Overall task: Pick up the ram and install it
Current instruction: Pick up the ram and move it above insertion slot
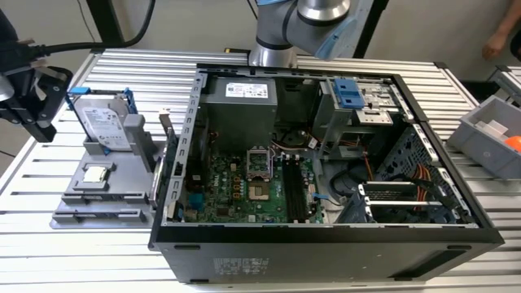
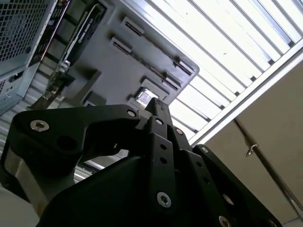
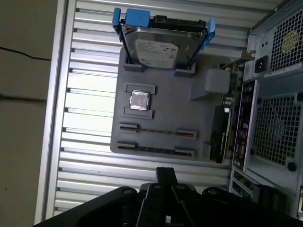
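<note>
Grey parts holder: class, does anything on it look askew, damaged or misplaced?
Nothing stands out: the silver hard drive stands in its blue bracket, the square silver chip sits in its recess, the thin dark ram in its groove.

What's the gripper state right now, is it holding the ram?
Gripper: closed, fingertips together, holding nothing.

The silver-grey robot arm with pale blue caps [image 1: 303,21] is cut off by the exterior view's top edge, and a grey plastic bin [image 1: 488,137] by its right edge. In the first wrist view the black gripper [image 3: 165,174] runs past the frame, and the thin dark ram [image 3: 156,149] lies edge-on in the grey slotted tray [image 3: 165,104] — chips too small to tell.
</note>
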### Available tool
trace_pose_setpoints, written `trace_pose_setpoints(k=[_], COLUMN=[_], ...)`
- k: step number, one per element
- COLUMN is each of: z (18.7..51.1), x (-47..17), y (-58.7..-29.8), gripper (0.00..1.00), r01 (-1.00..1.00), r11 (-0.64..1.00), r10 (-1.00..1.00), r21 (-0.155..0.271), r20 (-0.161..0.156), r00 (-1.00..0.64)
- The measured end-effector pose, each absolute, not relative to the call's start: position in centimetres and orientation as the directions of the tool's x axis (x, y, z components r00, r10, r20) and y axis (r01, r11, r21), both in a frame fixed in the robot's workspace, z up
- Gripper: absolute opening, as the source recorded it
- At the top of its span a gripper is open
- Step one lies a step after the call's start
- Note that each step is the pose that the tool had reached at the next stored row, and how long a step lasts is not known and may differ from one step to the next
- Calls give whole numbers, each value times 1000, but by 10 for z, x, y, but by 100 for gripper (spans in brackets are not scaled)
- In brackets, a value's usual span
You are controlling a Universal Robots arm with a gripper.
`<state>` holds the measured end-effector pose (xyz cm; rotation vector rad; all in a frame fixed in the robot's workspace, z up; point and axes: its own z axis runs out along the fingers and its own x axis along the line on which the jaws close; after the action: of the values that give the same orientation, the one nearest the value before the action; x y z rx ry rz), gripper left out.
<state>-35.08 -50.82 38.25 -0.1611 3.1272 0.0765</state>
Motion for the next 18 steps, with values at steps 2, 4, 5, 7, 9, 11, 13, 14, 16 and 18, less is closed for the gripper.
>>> trace_pose_setpoints(k=[2, 4, 5, 7, 9, 11, 13, 14, 16, 18], z=[382, 383, 382, 382, 382, 383, 382, 382, 382, 382], x=[-351, -351, -351, -351, -351, -351, -351, -351, -351, -351], y=[-508, -508, -508, -508, -508, -508, -508, -508, -508, -508], gripper=[0, 0, 0, 0, 0, 0, 0, 0, 0, 0], r01=[-116, -132, -140, -156, -172, -187, -201, -209, -223, -235], r11=[992, 990, 989, 987, 984, 981, 978, 977, 974, 971], r10=[-116, -131, -139, -156, -171, -186, -201, -209, -223, -235], r21=[48, 48, 48, 48, 48, 48, 48, 48, 48, 48], r20=[-12, -12, -12, -12, -12, -12, -12, -12, -12, -12], r00=[-993, -991, -990, -988, -985, -982, -979, -978, -975, -972])
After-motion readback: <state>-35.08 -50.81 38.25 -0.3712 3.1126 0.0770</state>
